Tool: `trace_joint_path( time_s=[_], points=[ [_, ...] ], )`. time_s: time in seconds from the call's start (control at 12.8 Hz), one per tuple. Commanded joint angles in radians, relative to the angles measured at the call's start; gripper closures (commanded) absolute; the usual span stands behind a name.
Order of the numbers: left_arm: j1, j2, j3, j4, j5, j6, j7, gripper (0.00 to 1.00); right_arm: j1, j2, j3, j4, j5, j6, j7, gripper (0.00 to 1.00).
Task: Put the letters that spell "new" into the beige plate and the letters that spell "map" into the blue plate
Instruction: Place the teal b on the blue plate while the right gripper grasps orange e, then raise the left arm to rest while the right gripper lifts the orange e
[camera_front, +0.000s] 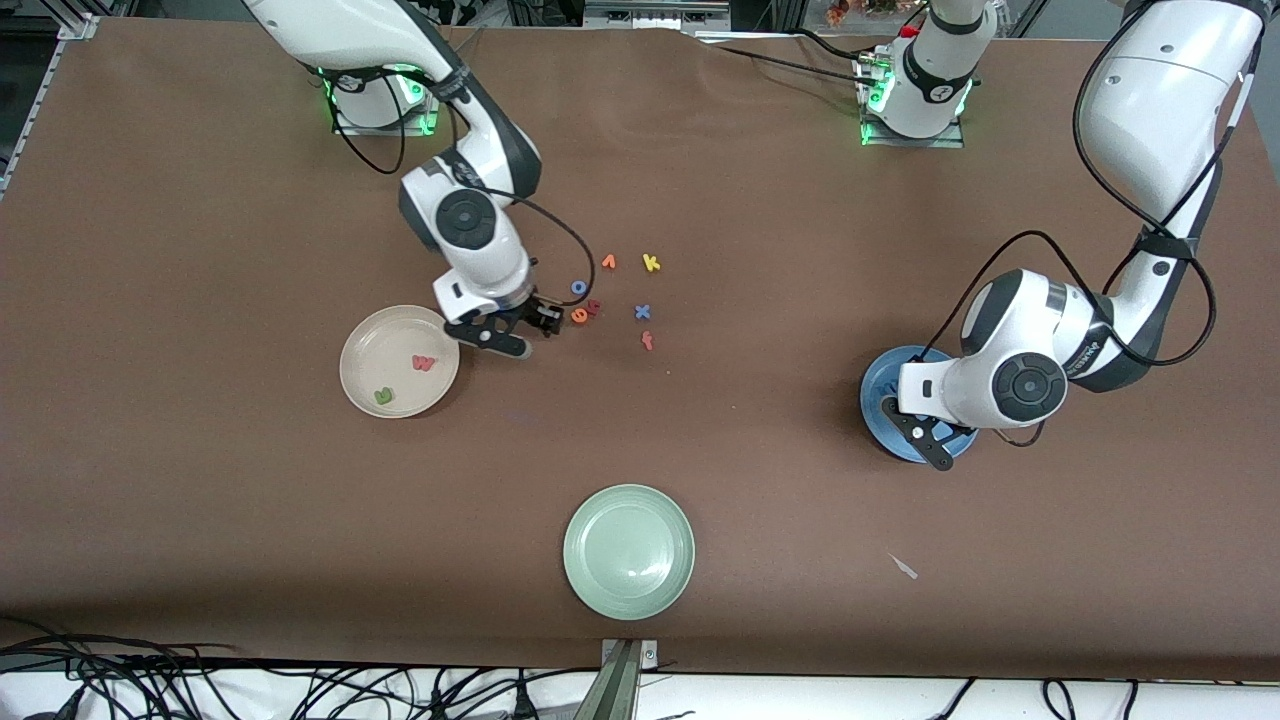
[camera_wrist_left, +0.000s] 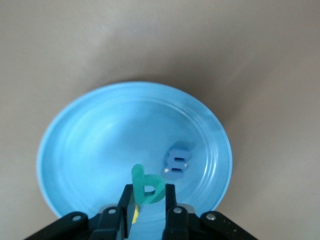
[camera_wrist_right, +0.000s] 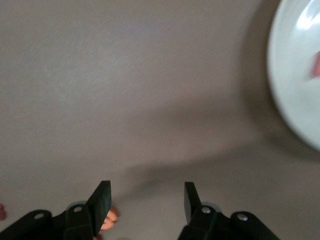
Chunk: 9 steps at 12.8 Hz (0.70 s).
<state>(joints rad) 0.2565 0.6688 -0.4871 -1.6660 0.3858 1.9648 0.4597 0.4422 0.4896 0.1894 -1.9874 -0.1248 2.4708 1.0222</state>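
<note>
Presently, entries for this moment.

Desk surface: matte brown sheet, faintly creased (camera_front: 760, 420).
Plates: three round, shallow-rimmed, glossy. Cream-beige plate (camera_front: 362, 372) toward the right arm's end; mid-blue plate (camera_wrist_left: 90, 150) toward the left arm's end; pale green plate (camera_front: 629, 551) nearest the front camera, between the other two.
Beige plate contents: two small foam letters, a red "w" (camera_front: 424, 362) and a green "n" (camera_front: 383, 397) that reads as "u".
Blue plate contents: one blue foam "m" (camera_wrist_left: 177, 163) lying flat near the rim.
Left pincer (camera_wrist_left: 149, 200): over the blue plate, closed on a teal foam "p" (camera_wrist_left: 146, 186) that reads as "b"; a sliver of yellow (camera_wrist_left: 135, 214) shows between the fingers, identity unclear.
Right pincer (camera_wrist_right: 147, 197): jaws apart, nothing between them, low over the desk between the beige plate and the loose letters; round orange foam "e" (camera_front: 579, 316) just beside it.
Loose letters on desk: seven in a cluster. Blue "o" (camera_front: 578, 288), orange "v" (camera_front: 608, 262), yellow "k" (camera_front: 651, 263), blue "x" (camera_front: 642, 312), red "f" (camera_front: 647, 341), plus the "e"; a small red letter (camera_front: 594, 307) touches the "e".
Writing: none legible apart from the letter shapes.
</note>
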Motion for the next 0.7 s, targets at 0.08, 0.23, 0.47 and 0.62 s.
trace_joint_path(
  time_s=[0.08, 0.23, 0.47, 0.62],
  points=[
    [0.014, -0.017, -0.007, -0.023, -0.01, 0.008, 0.023, 0.0, 0.039, 0.084, 0.002, 0.059, -0.064, 0.052, 0.14, 0.33],
    [0.006, -0.049, -0.011, -0.02, -0.01, -0.004, 0.025, 0.0, 0.052, 0.107, 0.002, 0.082, -0.065, 0.069, 0.168, 0.33],
    [0.004, -0.095, -0.011, 0.009, -0.025, -0.036, 0.022, 0.0, 0.075, 0.139, 0.007, 0.107, -0.096, 0.071, 0.219, 0.33],
    [-0.003, -0.118, -0.013, 0.082, -0.048, -0.111, 0.011, 0.0, 0.079, 0.149, 0.005, 0.108, -0.116, 0.073, 0.242, 0.33]
  ],
)
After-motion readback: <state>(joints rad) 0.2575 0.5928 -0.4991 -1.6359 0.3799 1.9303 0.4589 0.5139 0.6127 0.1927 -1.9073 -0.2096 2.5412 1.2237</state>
